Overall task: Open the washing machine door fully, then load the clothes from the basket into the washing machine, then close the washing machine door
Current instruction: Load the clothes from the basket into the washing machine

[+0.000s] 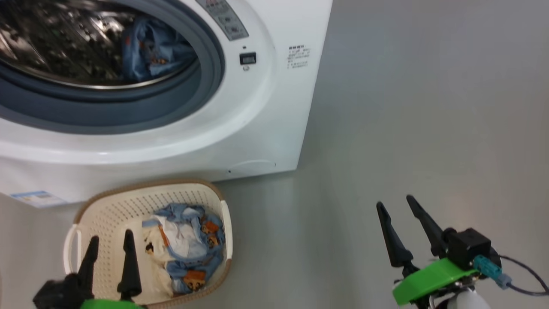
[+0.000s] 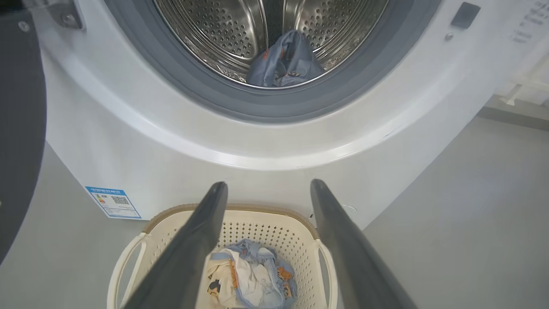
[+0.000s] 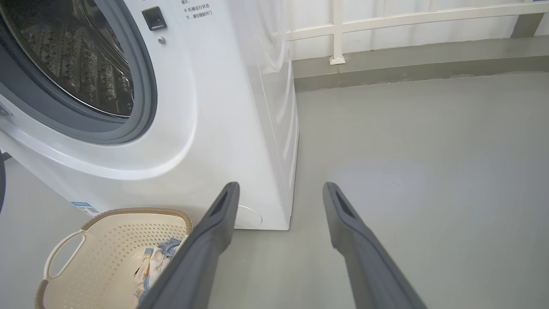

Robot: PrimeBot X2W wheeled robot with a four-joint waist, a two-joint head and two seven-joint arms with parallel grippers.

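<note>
The washing machine [image 1: 274, 107] stands at the upper left with its drum uncovered. One light blue garment [image 1: 150, 47] lies inside the drum [image 2: 223, 25]. The washing machine door [image 2: 21, 128] is swung out, a dark shape at the left edge of the left wrist view. Before the machine, the basket [image 1: 146, 185] sits on the floor holding the clothes [image 1: 188, 249], blue and white with orange prints. My left gripper [image 1: 110, 238] hovers open over the basket's near left part, holding nothing. My right gripper [image 1: 394, 202] is open over bare floor, well right of the basket.
Grey floor [image 1: 429, 128] spreads to the right of the machine. A white railing and a low wall base [image 3: 386, 21] run behind it. A blue label [image 2: 112, 201] marks the machine's lower left front. A cable [image 1: 523, 274] trails from my right wrist.
</note>
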